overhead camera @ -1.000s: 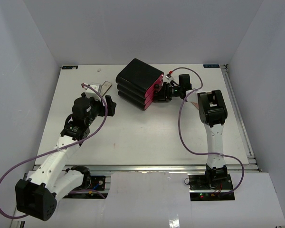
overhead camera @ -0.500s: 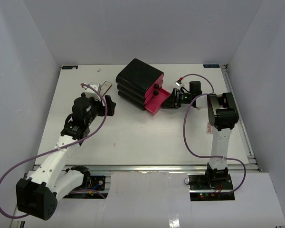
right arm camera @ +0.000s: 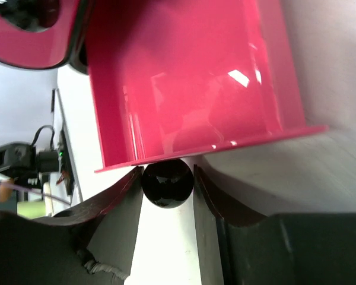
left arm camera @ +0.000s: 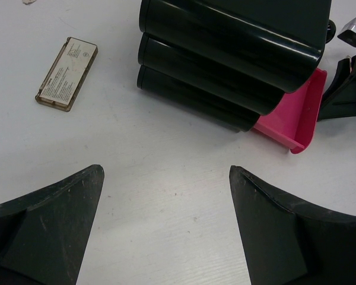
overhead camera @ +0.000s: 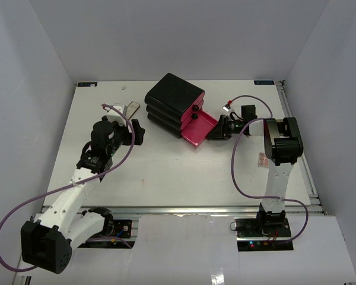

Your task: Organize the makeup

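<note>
A slim tan-and-silver case (overhead camera: pixel 130 110) lies on the table left of the black box (overhead camera: pixel 173 101); it also shows in the left wrist view (left arm camera: pixel 66 73). My left gripper (overhead camera: pixel 136 132) is open and empty, hovering over bare table (left arm camera: pixel 166 171) near the box (left arm camera: pixel 237 41). My right gripper (overhead camera: pixel 216 132) is part open around the black round knob (right arm camera: pixel 167 183) of the bottom pink drawer (right arm camera: pixel 190 83). That drawer (overhead camera: pixel 202 127) stands pulled out and its visible inside is empty. Bottles and lipstick tubes are out of view.
The box's upper two pink drawers (overhead camera: pixel 196 110) are closed. A small pinkish item (overhead camera: pixel 263 159) lies on the table beside the right arm. A rail runs along the table's right edge (overhead camera: pixel 299 148). White walls enclose the table.
My right gripper has pulled the bottom pink drawer out of the box, toward the right and front. The left arm has not moved.
</note>
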Robot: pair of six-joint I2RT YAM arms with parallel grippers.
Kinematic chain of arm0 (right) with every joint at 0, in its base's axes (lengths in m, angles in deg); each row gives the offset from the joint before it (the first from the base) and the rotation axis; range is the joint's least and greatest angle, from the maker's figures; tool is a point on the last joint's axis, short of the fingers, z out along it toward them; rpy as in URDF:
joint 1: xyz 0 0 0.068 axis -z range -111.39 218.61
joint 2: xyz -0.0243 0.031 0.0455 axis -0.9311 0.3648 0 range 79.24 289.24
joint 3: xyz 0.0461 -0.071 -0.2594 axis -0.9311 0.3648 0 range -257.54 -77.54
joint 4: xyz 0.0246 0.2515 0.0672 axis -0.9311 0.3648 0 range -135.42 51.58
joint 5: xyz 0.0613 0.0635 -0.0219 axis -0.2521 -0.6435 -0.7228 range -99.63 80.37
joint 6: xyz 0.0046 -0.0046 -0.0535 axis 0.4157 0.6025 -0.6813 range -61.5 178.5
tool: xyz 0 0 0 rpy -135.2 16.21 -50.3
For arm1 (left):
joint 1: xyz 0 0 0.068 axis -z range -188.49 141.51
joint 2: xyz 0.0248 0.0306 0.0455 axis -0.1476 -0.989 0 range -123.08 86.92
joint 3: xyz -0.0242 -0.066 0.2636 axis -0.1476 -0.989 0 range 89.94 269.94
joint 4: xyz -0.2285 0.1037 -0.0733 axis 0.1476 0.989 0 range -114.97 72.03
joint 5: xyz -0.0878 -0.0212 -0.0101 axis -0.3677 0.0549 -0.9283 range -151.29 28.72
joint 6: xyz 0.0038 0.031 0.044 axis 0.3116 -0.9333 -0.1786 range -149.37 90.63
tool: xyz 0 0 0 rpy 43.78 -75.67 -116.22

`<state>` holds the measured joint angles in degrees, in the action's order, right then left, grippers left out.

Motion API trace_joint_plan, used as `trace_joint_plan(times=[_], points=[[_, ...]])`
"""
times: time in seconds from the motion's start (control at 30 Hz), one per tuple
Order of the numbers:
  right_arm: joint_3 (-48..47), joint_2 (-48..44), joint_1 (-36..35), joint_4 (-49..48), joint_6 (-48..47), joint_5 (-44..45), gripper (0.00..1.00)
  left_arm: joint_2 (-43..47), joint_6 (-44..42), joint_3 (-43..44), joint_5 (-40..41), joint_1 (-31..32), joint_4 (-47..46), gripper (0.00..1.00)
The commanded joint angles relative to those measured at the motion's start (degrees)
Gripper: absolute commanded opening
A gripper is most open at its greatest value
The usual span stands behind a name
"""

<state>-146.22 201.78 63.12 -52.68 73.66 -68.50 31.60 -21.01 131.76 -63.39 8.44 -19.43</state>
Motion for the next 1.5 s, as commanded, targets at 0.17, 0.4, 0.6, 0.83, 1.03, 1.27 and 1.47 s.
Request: trace_joint_plan(times=[0.17, 0.4, 0.6, 0.83, 1.03, 1.27, 1.47], points=[[-0.57, -6.99, 0.93, 9.02, -8.92, 2.80, 0.83, -2.76, -0.54, 0.33, -1.54, -1.89, -0.58, 0.98], [-1.53, -17.69, 2.29, 24.09, -22.57, 2.27, 0.89, -16.11, 2.65, 6.79, -9.69, -9.05, 1.58, 0.98], [-2.04, -28.46, 3.13, 44.71, -47.06, -1.70, 0.94, -30.86, 0.72, 16.89, -8.84, -10.87, 3.56, 0.98], [6.38, -41.22, 3.28, 51.54, -62.21, -3.25, 0.95, -43.69, -4.83, 27.24, -2.63, -10.95, 3.51, 0.98], [12.40, -48.32, 4.23, 46.21, -61.56, 0.40, 0.96, -54.41, -12.88, 36.79, 0.88, -10.96, 4.68, 0.98], [12.70, -50.68, 4.79, 46.12, -61.74, -0.17, 0.96, -63.30, -17.91, 46.11, 2.55, -11.25, 6.17, 0.98], [12.70, -51.44, 4.79, 46.12, -61.74, -0.56, 0.96, -68.64, -19.56, 50.94, 0.46, -11.67, 7.82, 0.96]])
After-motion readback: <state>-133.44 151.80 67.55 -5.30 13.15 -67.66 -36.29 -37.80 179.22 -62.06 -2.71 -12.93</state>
